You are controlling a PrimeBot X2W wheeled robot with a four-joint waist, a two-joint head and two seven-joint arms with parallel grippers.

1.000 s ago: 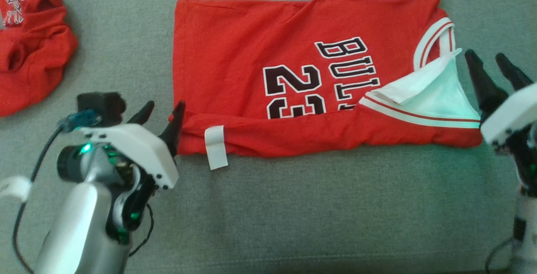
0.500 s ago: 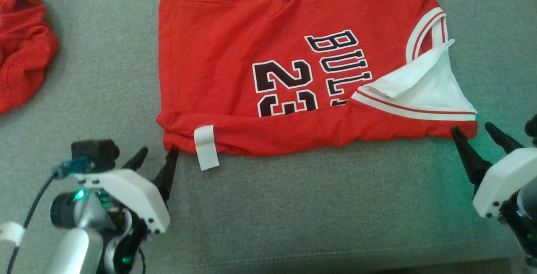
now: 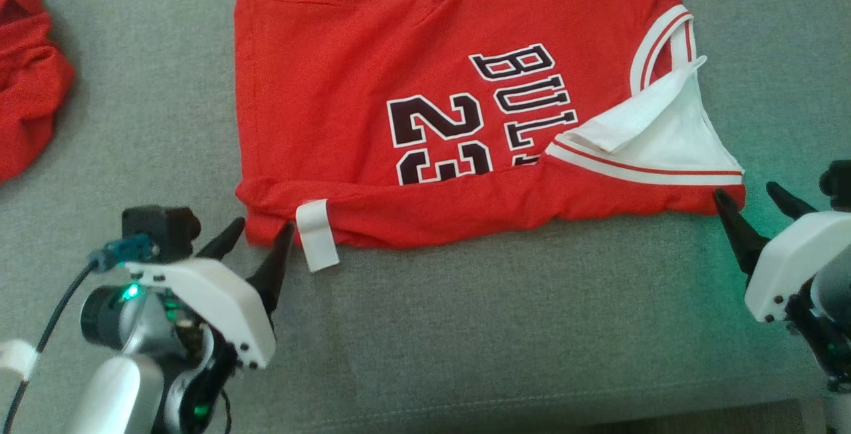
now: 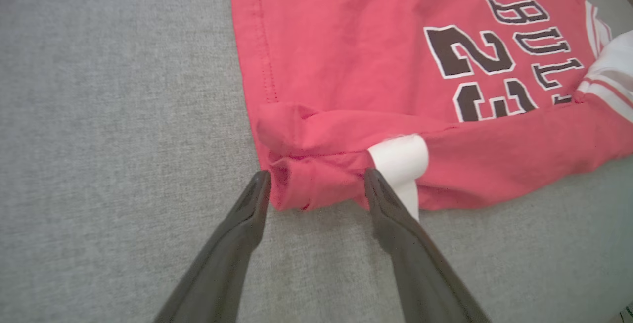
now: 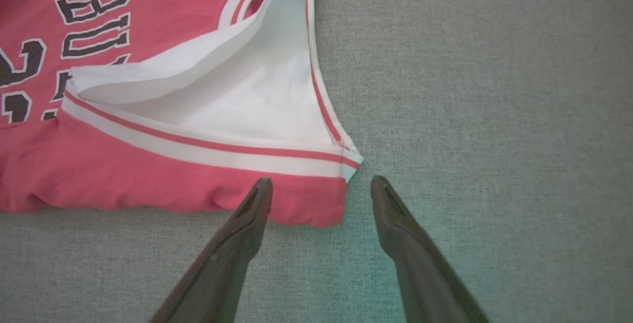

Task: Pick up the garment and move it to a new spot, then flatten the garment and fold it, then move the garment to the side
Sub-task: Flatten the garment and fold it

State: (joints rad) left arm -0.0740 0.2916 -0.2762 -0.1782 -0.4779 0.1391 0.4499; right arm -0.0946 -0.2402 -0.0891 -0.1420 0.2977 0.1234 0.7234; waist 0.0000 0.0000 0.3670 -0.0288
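Observation:
The garment [image 3: 346, 88] is a red jersey with white trim and black "BULLS 23" lettering, spread on the grey cushion with its near edge folded over itself. A white tag [image 3: 316, 234] hangs from that fold. My left gripper [image 3: 262, 228] is open at the near left corner. In the left wrist view the left gripper [image 4: 316, 177] has its fingers on either side of the bunched corner of the garment [image 4: 346, 41], beside the tag [image 4: 400, 160]. My right gripper [image 3: 746, 193] is open at the near right corner. In the right wrist view the right gripper [image 5: 321, 182] straddles the garment [image 5: 148, 184] there.
A second red garment [image 3: 26, 75] lies crumpled at the far left. The grey cushion [image 3: 465, 327] stretches between the jersey and its front edge, which runs along the bottom of the head view.
The head camera has shifted, sliding the picture left. My right gripper drew back from beside the armhole to the near right corner. My left gripper pulled back, then came forward around the near left corner.

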